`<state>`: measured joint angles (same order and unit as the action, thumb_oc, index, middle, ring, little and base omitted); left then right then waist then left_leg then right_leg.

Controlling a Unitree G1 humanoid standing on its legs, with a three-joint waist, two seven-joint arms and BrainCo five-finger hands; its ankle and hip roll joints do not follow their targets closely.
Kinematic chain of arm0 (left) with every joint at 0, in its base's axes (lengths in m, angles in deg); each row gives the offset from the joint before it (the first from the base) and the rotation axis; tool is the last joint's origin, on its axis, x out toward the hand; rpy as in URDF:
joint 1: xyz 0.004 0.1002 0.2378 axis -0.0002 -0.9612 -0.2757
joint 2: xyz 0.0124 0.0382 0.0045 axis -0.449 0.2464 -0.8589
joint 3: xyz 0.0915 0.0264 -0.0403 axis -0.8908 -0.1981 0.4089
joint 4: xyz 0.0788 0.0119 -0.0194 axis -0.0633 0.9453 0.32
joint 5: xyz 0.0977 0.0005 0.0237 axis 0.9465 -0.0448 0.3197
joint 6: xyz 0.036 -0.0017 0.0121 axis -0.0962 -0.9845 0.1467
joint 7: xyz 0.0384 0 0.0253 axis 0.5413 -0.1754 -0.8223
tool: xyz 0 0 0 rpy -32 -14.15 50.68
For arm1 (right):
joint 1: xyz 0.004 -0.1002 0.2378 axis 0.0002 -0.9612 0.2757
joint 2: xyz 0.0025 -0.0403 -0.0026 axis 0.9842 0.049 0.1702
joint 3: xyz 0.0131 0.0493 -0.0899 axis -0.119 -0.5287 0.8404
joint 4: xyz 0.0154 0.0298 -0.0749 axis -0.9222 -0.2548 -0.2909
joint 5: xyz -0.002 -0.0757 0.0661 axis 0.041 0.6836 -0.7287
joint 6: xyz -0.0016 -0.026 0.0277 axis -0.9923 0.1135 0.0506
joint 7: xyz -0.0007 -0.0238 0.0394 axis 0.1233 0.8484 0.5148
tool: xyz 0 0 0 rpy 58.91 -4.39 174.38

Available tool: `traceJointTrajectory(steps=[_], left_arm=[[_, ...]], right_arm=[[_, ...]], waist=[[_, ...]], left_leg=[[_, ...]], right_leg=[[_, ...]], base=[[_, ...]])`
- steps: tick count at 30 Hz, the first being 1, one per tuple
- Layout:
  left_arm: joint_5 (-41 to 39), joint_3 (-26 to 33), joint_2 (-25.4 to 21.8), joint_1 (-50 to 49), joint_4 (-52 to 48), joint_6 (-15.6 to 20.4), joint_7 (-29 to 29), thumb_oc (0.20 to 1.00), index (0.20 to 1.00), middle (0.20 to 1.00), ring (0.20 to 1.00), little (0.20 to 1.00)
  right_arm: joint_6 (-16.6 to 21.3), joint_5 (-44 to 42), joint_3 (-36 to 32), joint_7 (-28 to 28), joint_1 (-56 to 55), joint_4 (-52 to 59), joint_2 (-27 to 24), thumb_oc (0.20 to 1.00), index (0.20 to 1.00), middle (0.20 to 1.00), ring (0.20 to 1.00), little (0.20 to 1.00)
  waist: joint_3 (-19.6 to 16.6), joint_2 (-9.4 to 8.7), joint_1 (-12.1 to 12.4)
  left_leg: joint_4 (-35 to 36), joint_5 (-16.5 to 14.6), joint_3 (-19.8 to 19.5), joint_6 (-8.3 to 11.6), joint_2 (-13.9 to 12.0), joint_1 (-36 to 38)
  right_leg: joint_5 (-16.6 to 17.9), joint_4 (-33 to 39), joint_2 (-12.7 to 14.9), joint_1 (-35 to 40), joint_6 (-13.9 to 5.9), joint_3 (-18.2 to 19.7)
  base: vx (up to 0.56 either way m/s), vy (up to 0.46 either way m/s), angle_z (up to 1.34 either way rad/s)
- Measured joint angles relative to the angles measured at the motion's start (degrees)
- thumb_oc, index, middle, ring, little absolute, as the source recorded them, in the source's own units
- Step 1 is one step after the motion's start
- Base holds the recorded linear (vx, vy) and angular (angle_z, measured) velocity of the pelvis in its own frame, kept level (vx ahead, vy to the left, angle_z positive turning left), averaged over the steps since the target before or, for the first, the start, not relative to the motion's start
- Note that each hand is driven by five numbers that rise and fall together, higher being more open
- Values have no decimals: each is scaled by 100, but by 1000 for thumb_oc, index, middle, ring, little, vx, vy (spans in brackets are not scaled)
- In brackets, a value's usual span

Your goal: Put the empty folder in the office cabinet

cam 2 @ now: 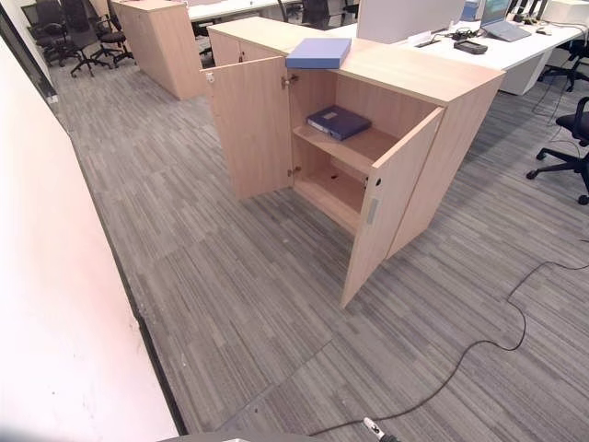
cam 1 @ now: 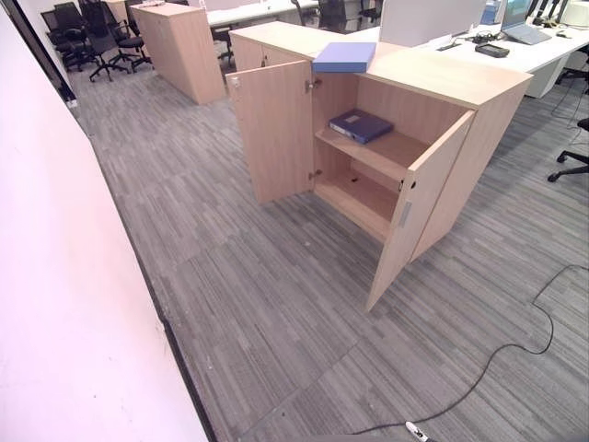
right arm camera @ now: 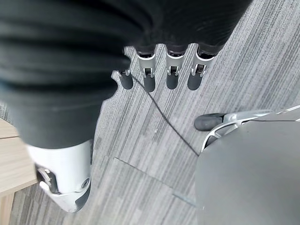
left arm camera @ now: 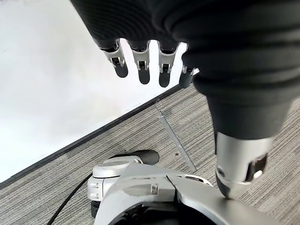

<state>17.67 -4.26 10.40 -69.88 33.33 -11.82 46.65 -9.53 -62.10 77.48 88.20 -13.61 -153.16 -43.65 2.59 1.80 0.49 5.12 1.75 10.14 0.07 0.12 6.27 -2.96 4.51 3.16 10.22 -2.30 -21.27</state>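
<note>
A light blue folder (cam 1: 343, 57) lies flat on top of the low wooden office cabinet (cam 1: 460, 83). Both cabinet doors stand open. A darker blue folder (cam 1: 360, 125) lies on the cabinet's upper shelf; the lower shelf (cam 1: 363, 198) looks bare. My left hand (left arm camera: 140, 61) hangs over the carpet by the white wall, fingers straight and holding nothing. My right hand (right arm camera: 159, 70) hangs over the grey carpet, fingers straight and holding nothing too.
A white wall (cam 1: 55, 276) runs along the left. The open right door (cam 1: 419, 207) juts out toward me, the left door (cam 1: 273, 129) too. Another wooden cabinet (cam 1: 179, 46) and office chairs (cam 1: 83, 37) stand at the back left. Desks (cam 1: 543, 46) lie behind; a chair (cam 1: 575, 161) on the right.
</note>
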Motion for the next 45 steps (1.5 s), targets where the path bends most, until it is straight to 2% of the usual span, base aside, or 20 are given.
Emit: traceJointTrajectory(steps=[15,39,42,45], left_arm=[[-221,59,5,-3,-2,1,-91,1000,1000,1000,1000,1000],[-375,75,-2,-24,109,-66,224,1000,1000,1000,1000,1000],[-332,72,-2,-24,109,-67,224,1000,1000,1000,1000,1000],[-328,71,30,-16,119,-69,232,1000,1000,1000,1000,1000]], right_arm=[[6,-8,0,-12,-6,-1,1,1000,1000,1000,1000,1000],[-21,6,3,17,-14,-4,2,1000,1000,1000,1000,1000],[-22,8,2,17,-13,-4,1,1000,1000,1000,1000,1000],[-26,10,-40,14,0,-1,-94,1000,1000,1000,1000,1000]], waist=[[24,-42,1],[18,-33,1],[12,-18,2],[42,111,1]], left_leg=[[-1,1,-8,0,2,2],[-1,1,-3,0,8,21],[0,1,-6,-1,17,21],[7,-4,-26,-9,71,8]], right_leg=[[5,5,0,8,-2,-9],[29,2,4,31,-8,-5],[35,0,13,32,-11,-6],[79,-8,70,22,-49,-26]], base=[[0,0,0],[-1,4,0],[-17,52,0],[-112,248,6]])
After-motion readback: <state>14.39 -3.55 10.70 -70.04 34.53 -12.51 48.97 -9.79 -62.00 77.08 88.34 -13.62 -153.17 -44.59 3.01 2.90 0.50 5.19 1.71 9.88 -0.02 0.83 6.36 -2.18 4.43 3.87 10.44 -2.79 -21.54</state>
